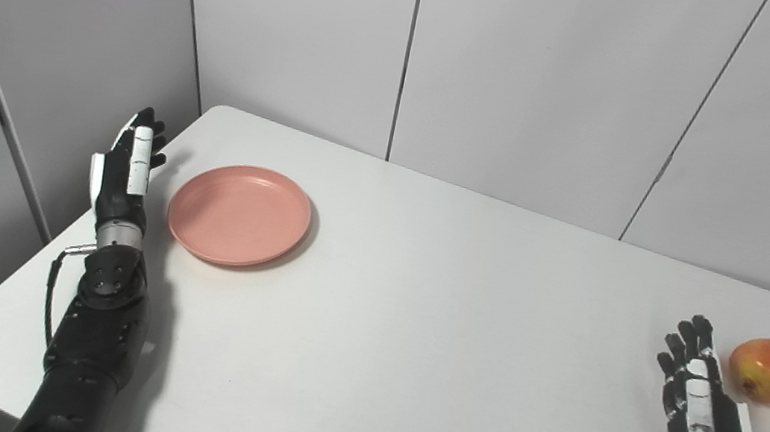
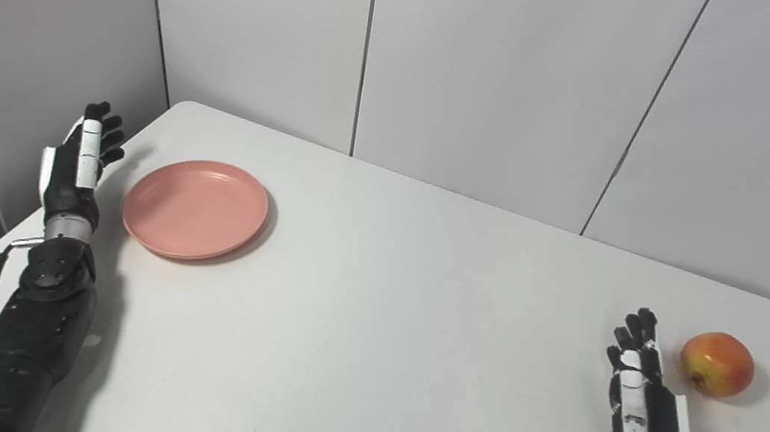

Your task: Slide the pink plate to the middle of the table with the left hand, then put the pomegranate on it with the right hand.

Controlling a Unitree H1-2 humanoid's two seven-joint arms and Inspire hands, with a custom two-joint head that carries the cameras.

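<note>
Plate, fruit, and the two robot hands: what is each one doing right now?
pink plate: empty, flat on the table's left side.
pomegranate: resting on the table, untouched.
left hand: open, beside the plate, apart from it.
right hand: open, beside the pomegranate, holding nothing.

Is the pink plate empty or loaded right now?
Empty. The pink plate shows only bare surface; the pomegranate sits on the table by the right hand.

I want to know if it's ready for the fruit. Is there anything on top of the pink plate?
No, the pink plate has nothing on it; its whole top shows bare. The pomegranate sits far off beside the right hand. What lies under the plate is hidden.
</note>
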